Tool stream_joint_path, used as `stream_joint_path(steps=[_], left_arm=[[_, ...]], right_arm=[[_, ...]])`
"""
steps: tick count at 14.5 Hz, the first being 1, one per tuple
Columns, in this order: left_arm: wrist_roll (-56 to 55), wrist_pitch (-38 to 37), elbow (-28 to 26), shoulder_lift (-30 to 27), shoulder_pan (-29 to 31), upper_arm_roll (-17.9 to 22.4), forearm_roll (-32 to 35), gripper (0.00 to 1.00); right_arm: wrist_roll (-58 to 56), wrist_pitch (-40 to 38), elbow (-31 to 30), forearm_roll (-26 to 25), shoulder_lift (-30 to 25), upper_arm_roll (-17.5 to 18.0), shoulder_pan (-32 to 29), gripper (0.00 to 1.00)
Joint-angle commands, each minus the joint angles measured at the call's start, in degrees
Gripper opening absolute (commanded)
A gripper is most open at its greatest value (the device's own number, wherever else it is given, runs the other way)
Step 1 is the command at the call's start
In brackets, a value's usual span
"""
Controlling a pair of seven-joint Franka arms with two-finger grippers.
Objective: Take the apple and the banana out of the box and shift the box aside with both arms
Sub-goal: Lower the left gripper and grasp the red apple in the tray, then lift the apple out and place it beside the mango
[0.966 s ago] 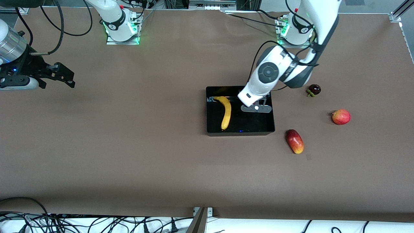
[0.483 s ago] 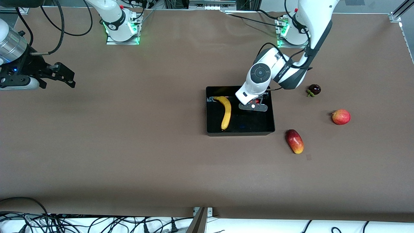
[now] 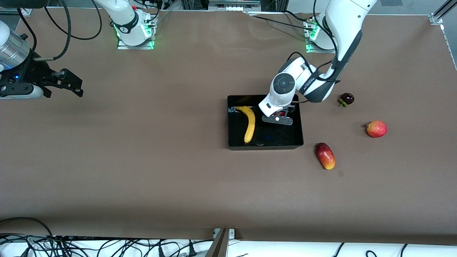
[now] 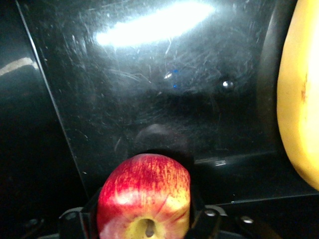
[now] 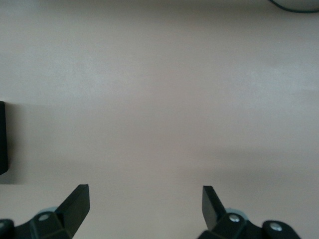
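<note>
The black tray (image 3: 301, 128) sits mid-table with the yellow banana (image 3: 250, 123) lying inside it, toward the right arm's end. My left gripper (image 3: 280, 116) is down inside the tray beside the banana, shut on the red apple (image 3: 283, 112). In the left wrist view the apple (image 4: 144, 196) with yellowish streaks sits between the fingers of the left gripper (image 4: 144, 221), just above the glossy tray floor (image 4: 149, 84), with the banana (image 4: 299, 99) alongside. My right gripper (image 3: 69, 87) waits open and empty over bare table at the right arm's end; its fingers (image 5: 75, 201) stand wide apart.
An oblong red-yellow mango (image 3: 325, 156) lies just outside the tray's corner, nearer the front camera. A pink-red round fruit with a nub (image 3: 376, 129) and a small dark fruit (image 3: 346, 99) lie toward the left arm's end. Cables run along the table's edges.
My left gripper has sunk lower into the tray with the apple and shifted slightly toward the banana. The right arm has not moved.
</note>
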Motion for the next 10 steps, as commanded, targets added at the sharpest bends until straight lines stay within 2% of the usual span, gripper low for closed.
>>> stream_joint_path(steps=[1, 3, 5, 7, 10], left_arm=[[-0.5, -1.7, 1.1, -2.3, 0.3, -0.2, 1.4, 0.30], [-0.1, -7.3, 4.1, -5.1, 0.3, -0.2, 1.4, 0.30], [0.4, -16.8, 9.4, -6.7, 0.3, -0.3, 1.0, 0.30], [5.3, -24.8, 14.0, -6.9, 1.5, 0.1, 0.9, 0.30], [22.2, -29.1, 13.7, -7.5, 10.4, -0.2, 0.9, 0.30]], right_arm=[[0.1, -0.8, 0.8, -0.4, 0.0, -0.1, 0.2, 1.00], [0.1, -0.9, 0.8, -0.4, 0.0, 0.0, 0.2, 1.00], [0.1, -0.9, 0.8, -0.4, 0.0, 0.0, 0.2, 1.00], [0.1, -0.9, 0.8, -0.4, 0.0, 0.0, 0.3, 1.00], [0.1, -0.8, 0.8, -0.3, 0.0, 0.0, 0.2, 1.00]])
